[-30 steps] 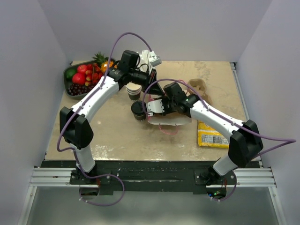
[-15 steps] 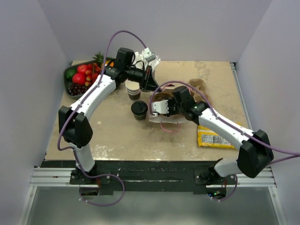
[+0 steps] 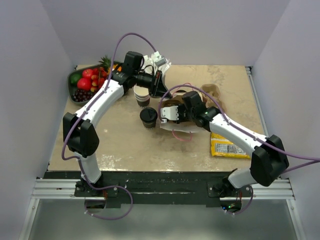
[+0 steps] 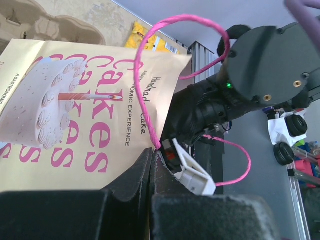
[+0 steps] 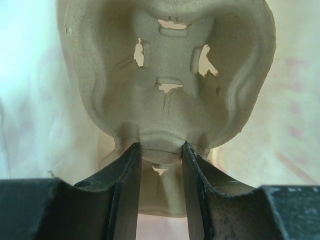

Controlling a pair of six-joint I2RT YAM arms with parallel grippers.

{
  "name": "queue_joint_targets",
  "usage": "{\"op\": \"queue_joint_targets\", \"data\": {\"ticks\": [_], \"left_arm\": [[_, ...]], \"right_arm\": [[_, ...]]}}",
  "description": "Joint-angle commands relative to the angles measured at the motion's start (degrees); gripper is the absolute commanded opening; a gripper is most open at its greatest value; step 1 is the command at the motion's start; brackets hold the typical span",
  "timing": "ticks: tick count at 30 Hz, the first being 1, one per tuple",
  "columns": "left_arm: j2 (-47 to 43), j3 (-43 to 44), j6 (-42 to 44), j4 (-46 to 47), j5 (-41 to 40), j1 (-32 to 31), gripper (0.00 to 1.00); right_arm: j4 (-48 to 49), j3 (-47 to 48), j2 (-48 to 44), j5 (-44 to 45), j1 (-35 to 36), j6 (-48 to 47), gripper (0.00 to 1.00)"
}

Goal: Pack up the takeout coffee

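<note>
The bag stays on the table, left gripper [image 4: 154, 150] pinching its handle [image 4: 151, 125]; right gripper [image 5: 160, 150] clamps the tray [image 5: 170, 75]. Light, crushable coffee [image 3: 148, 117]: hold its sides.

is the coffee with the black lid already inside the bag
No, the takeout coffee stands on the table, beside the paper bag and not in it.

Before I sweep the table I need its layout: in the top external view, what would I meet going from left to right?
fruit bowl → takeout coffee → paper bag → yellow snack packet
</note>
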Motion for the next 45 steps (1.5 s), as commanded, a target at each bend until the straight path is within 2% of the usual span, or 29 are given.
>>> {"op": "queue_joint_targets", "data": {"ticks": [1, 17, 30, 39, 45], "left_arm": [[-0.2, 0.0, -0.6, 0.9, 2.3, 0.4, 0.00], [-0.2, -0.6, -3.8, 3.2, 2.5, 0.4, 0.00], [-0.1, -1.5, -5.0, 3.9, 3.2, 0.3, 0.00], [-0.3, -1.6, -6.5, 4.4, 2.6, 0.3, 0.00], [-0.2, -3.2, -12.9, 9.9, 3.4, 1.3, 0.00]], "right_arm": [[-0.4, 2.8, 0.8, 3.1, -0.3, 1.4, 0.00], [-1.2, 6.0, 7.7, 9.0, -0.3, 0.7, 0.00], [0.4, 8.1, 12.1, 7.5, -0.2, -3.0, 0.00], [6.6, 4.3, 10.6, 7.2, -0.3, -7.5, 0.00], [11.8, 2.1, 9.2, 10.4, -0.3, -7.2, 0.00]]}}
